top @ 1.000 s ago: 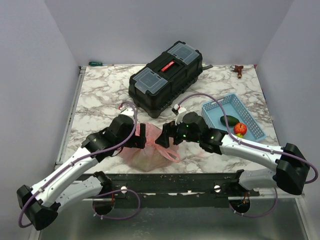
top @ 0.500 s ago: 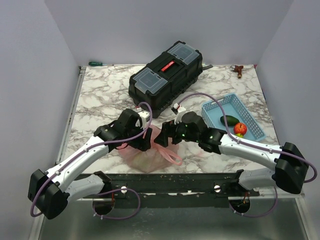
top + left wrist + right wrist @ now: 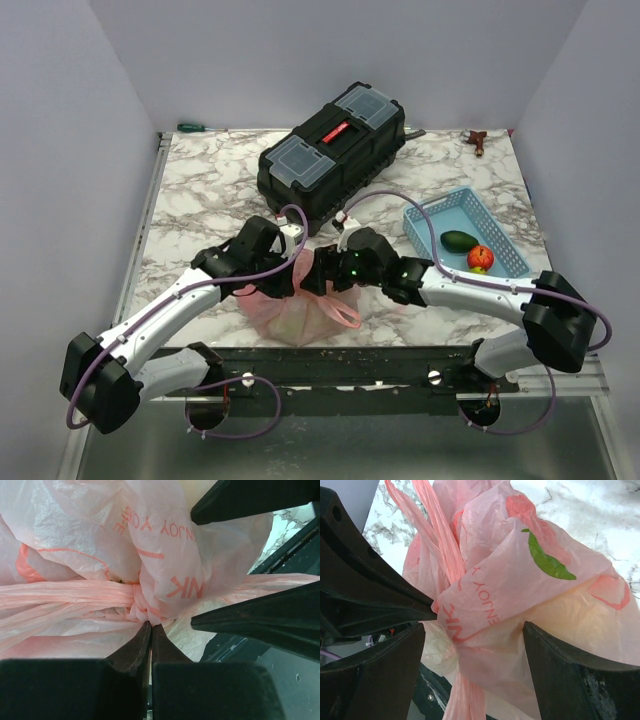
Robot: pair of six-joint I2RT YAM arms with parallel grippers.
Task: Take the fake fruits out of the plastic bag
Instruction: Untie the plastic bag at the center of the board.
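Note:
The pink plastic bag (image 3: 298,308) lies near the table's front edge, its handles bunched into a knot (image 3: 142,605). My left gripper (image 3: 288,281) (image 3: 150,625) is shut, its tips pinching the bag at that knot. My right gripper (image 3: 316,274) (image 3: 475,630) is open and straddles the bag's bulging top (image 3: 520,580), with one finger (image 3: 580,680) against the film. A pale yellow shape (image 3: 570,610) shows through the bag; the fake fruits inside are otherwise hidden. A green fruit (image 3: 459,240) and a red fruit (image 3: 480,257) lie in the blue basket (image 3: 430,215).
A black toolbox (image 3: 335,150) stands behind the bag, close to both wrists. A green-handled screwdriver (image 3: 190,127) lies at the back left and a small brown object (image 3: 480,142) at the back right. The table's front edge (image 3: 380,348) is just below the bag.
My left gripper has swung in from the left and shut on the bag's knotted handles. My right gripper has shifted left over the bag and narrowed slightly.

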